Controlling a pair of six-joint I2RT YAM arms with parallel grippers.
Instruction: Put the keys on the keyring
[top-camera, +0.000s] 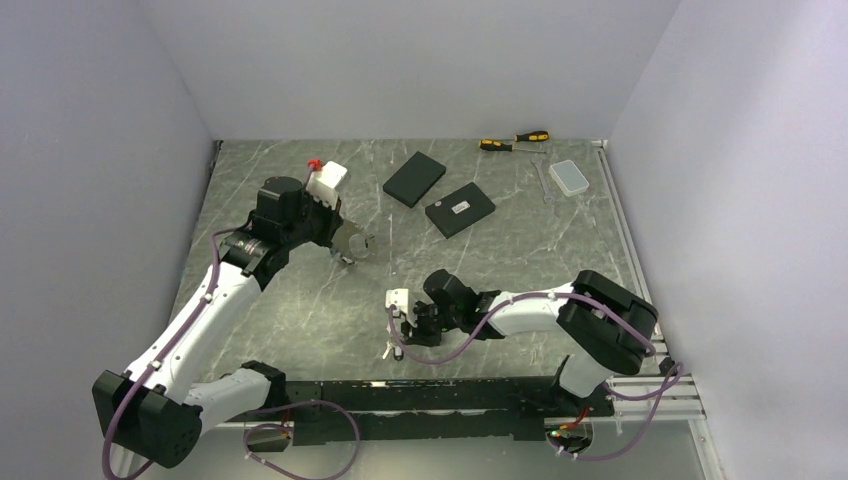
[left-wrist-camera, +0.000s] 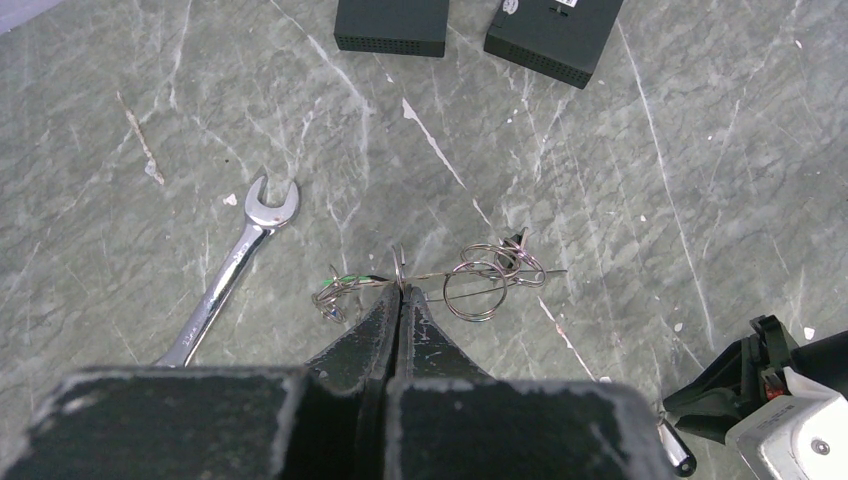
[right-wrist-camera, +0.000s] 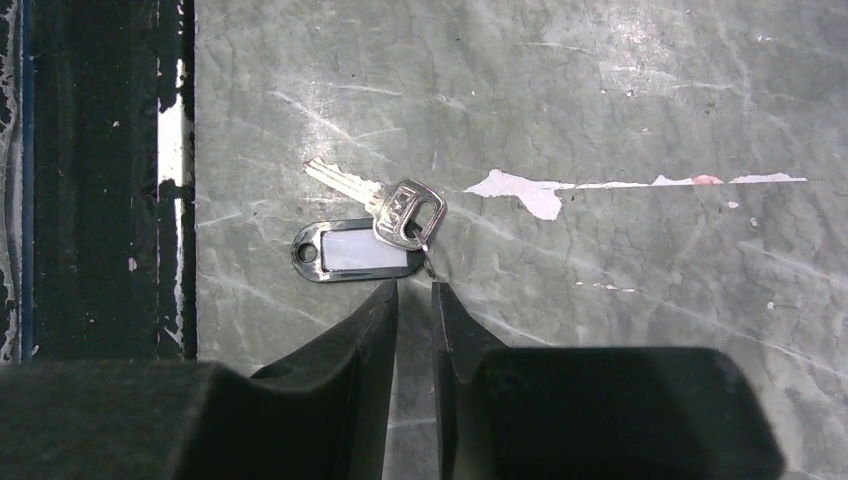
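The left gripper is seen with jaws shut on the thin wire of the keyring, over the worktop. A wrench lies to its left and two black boxes beyond. The right gripper, jaws slightly parted and empty, is just short of a silver key with a black tag.

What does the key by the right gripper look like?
Look at the near edge of the table, beside the black rail. Just ahead of the right gripper lies a silver key, hooked to a black-framed tag with a whitish insert.
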